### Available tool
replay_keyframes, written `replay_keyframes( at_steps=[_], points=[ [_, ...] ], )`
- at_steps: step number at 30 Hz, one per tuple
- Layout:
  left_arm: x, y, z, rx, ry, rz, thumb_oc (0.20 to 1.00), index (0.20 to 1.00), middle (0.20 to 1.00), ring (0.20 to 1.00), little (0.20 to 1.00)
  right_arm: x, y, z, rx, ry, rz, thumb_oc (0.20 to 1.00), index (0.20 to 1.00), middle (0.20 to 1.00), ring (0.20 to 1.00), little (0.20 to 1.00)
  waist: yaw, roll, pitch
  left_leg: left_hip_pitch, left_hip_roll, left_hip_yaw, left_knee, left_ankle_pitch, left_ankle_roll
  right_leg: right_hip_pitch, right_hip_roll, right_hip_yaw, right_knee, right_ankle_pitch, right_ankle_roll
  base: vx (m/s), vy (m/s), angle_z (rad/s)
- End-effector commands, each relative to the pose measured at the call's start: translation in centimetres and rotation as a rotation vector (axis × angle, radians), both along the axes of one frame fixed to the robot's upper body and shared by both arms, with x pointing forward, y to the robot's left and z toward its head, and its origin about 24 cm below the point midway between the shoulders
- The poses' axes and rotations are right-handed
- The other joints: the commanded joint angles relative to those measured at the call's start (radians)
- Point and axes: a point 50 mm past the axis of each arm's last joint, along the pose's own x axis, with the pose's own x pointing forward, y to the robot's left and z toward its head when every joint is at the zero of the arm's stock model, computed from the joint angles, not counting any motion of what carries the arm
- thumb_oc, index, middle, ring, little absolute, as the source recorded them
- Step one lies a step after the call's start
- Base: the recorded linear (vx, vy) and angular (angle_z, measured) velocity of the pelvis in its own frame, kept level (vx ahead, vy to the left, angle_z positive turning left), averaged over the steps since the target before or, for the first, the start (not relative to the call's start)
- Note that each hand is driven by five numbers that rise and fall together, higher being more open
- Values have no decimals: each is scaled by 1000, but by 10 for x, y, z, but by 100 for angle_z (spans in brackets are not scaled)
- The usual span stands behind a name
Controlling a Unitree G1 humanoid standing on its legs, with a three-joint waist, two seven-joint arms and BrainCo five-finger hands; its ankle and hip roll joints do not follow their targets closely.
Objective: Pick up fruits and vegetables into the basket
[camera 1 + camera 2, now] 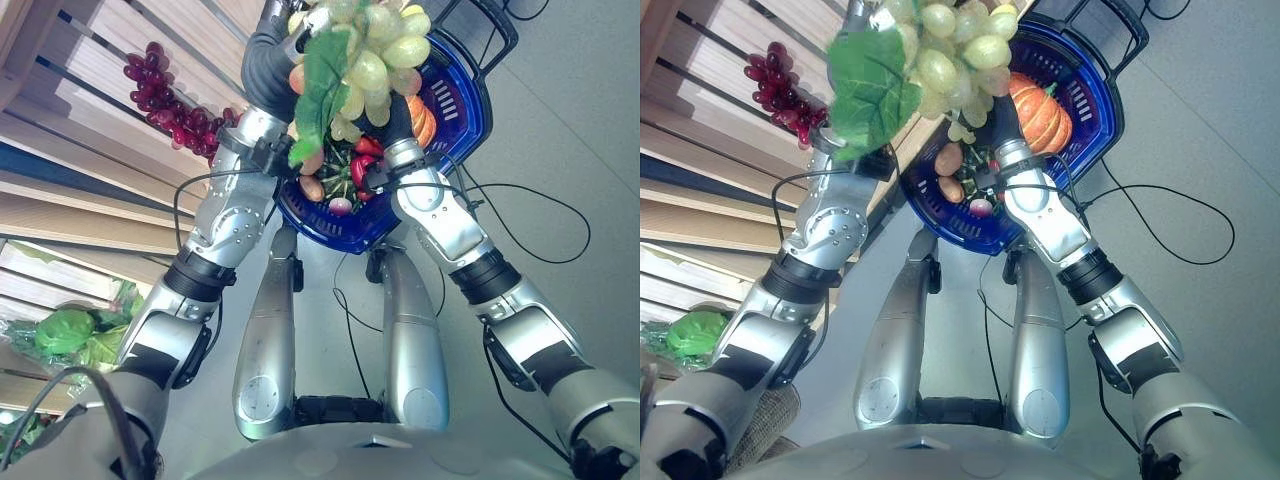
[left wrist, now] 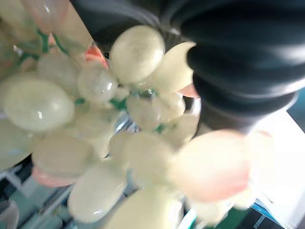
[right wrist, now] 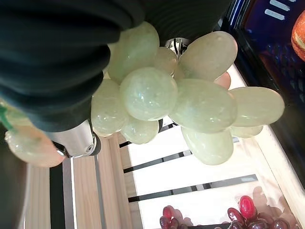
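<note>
- I have the bunch of pale green plastic grapes with its broad green leaf [image 1: 365,65] raised close to the head camera, above the dark blue plastic shopping basket [image 1: 455,105].
- My left robot hand [image 1: 268,62] sits right against the bunch, but the grapes cover its fingers, so I cannot tell whether it is gripping or letting go.
- My right robot hand [image 1: 1002,118] is just under the bunch, between it and the basket; its fingers have closed on the grapes and grip them.
- In the right wrist view the grapes [image 3: 157,90] press against the dark cover, but I cannot tell whether one hand or both carry the load.
- Risk: if one hand lets go early, the bunch may swing and miss the rim, falling to the floor.
- Risk: the orange ribbed pumpkin [image 1: 1040,110] and small vegetables already lie in the basket; a hard drop could bounce something out.
- Risk: the leaf blocks my view of the basket opening.
- The dark red grape bunch [image 1: 165,100] lies on the slatted wooden shelf [image 1: 70,150], well apart from my left robot hand.
</note>
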Motion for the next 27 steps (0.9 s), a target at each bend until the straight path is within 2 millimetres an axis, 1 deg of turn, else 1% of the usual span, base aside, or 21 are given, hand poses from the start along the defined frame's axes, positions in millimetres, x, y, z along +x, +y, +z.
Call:
replay_keyframes(
  at_steps=[1, 6, 12, 18, 27],
  points=[
    [-23, 1, 23, -81, -169, 55, 1000, 1000, 1000, 1000, 1000, -17, 10, 36, 110, -168, 91, 200, 200, 200, 200, 200, -8, 43, -42, -10, -51, 41, 124, -134, 35, 102, -1, -32, -193, 94, 104, 0, 0, 0],
    [-19, 15, 22, -85, -180, 256, 1000, 1000, 1000, 1000, 1000, -17, 4, 36, 125, -178, 76, 200, 200, 200, 200, 200, -5, 45, -42, -8, -52, 38, 118, -133, 36, 103, 1, -34, -192, 90, 105, 0, 0, 0],
    [-16, 20, 23, -76, -172, 346, 1000, 1000, 1000, 1000, 1000, -17, 1, 37, 136, -187, 75, 200, 200, 200, 200, 200, -3, 45, -42, -14, -51, 36, 123, -133, 34, 96, 0, -36, -184, 86, 106, 0, 0, 0],
    [-12, 24, 23, -79, -160, 445, 1000, 1000, 1000, 1000, 1000, -17, 1, 39, 140, -191, 73, 200, 200, 200, 200, 200, -3, 46, -42, -15, -51, 37, 125, -132, 32, 94, -1, -37, -180, 85, 107, 0, 0, 0],
    [2, 43, 18, -52, -126, 706, 1000, 1000, 1000, 1000, 1000, -14, -7, 39, 169, -197, 34, 200, 200, 200, 200, 200, -5, 47, -42, -14, -49, 39, 123, -132, 26, 95, 1, -35, -175, 78, 107, 0, 0, 0]
  ],
)
